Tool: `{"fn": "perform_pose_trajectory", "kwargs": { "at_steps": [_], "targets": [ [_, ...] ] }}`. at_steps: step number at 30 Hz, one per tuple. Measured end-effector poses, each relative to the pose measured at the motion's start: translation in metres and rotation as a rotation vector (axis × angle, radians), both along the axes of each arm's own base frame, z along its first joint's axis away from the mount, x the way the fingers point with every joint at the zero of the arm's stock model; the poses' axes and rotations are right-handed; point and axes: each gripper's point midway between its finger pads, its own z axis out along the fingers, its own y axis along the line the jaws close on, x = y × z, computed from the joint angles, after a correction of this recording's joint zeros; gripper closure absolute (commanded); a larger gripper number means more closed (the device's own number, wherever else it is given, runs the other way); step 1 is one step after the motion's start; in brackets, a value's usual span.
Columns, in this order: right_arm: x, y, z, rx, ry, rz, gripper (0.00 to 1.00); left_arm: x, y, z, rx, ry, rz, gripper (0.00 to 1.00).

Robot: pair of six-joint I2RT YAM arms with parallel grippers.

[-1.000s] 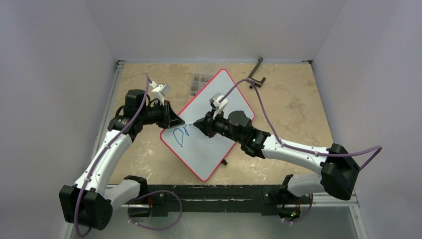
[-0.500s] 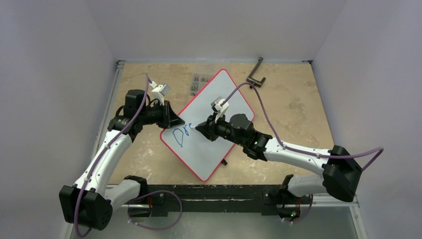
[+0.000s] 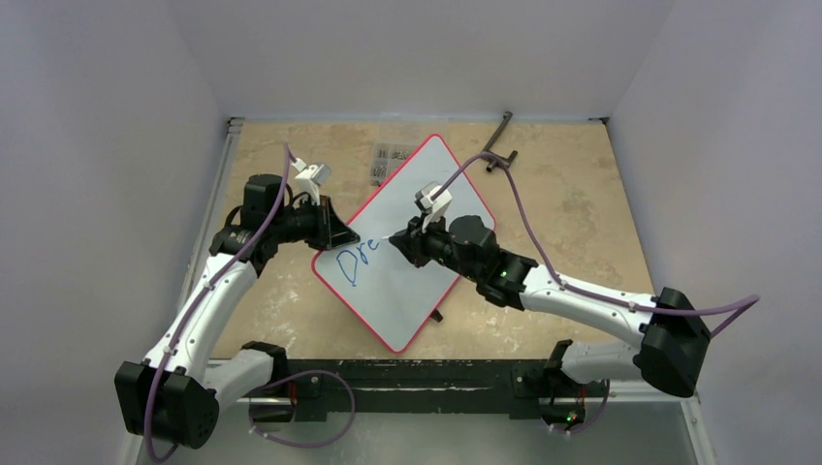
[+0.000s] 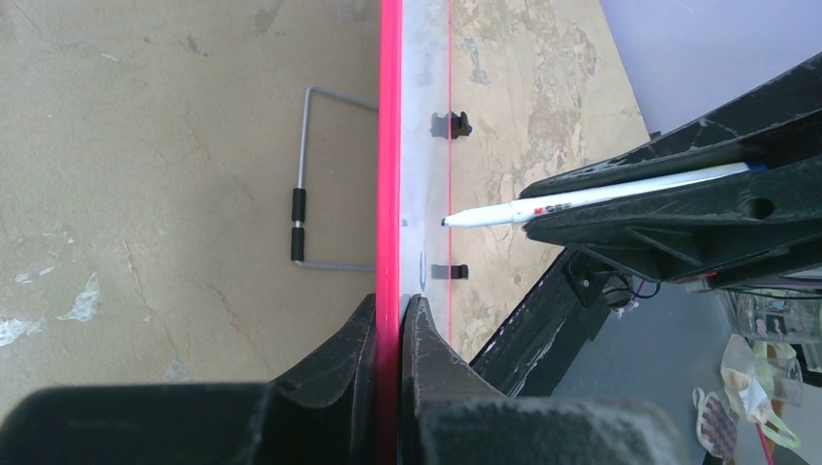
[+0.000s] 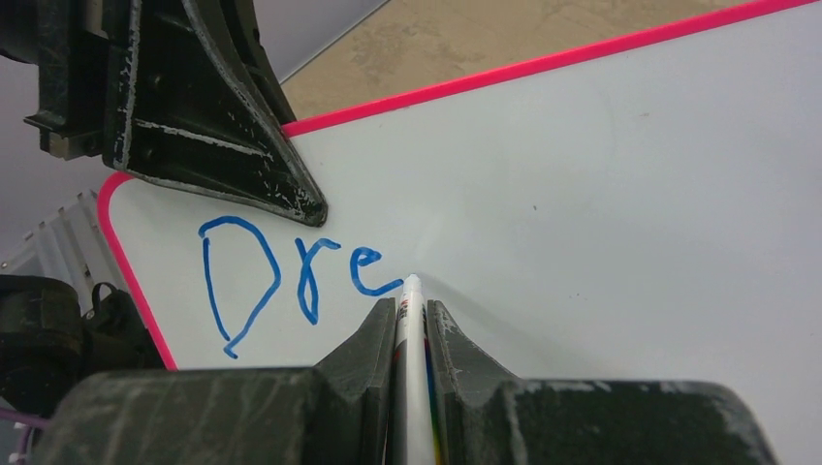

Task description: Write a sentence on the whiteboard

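The whiteboard (image 3: 426,194), white with a thin red rim, lies slantwise on the table. Blue lettering "Dre" (image 3: 355,260) stands near its left corner and reads clearly in the right wrist view (image 5: 291,276). My left gripper (image 3: 347,237) is shut on the board's red rim (image 4: 390,145) at that corner. My right gripper (image 3: 395,242) is shut on a white marker (image 5: 410,320). The marker's tip (image 5: 411,281) is at the end of the "e". From the left wrist view the marker (image 4: 543,206) points at the board, its tip a little off the surface.
A grey wire stand is under the board. A black angled tool (image 3: 496,145) lies at the back right, and a small clear box of parts (image 3: 390,160) behind the board. White walls close in the table.
The lettering grew from "Dr" to "Dre". My right gripper moved the marker slightly right and away along the line. The left gripper stayed clamped on the rim.
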Motion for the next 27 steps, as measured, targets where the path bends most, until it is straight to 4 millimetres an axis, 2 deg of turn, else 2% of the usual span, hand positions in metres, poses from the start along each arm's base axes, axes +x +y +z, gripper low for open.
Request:
{"fn": "perform_pose_trajectory", "kwargs": {
  "at_steps": [8, 21, 27],
  "targets": [
    [0.001, -0.011, 0.028, 0.037, -0.055, -0.014, 1.00, 0.000, -0.001, 0.000, 0.000, -0.003, -0.002, 1.00],
    [0.016, -0.013, 0.011, 0.003, -0.030, -0.045, 1.00, 0.000, -0.001, 0.001, -0.001, -0.003, -0.002, 1.00],
    [0.020, -0.009, 0.010, -0.001, -0.027, -0.046, 1.00, 0.000, -0.001, 0.001, -0.001, -0.003, -0.002, 1.00]
  ]
}}
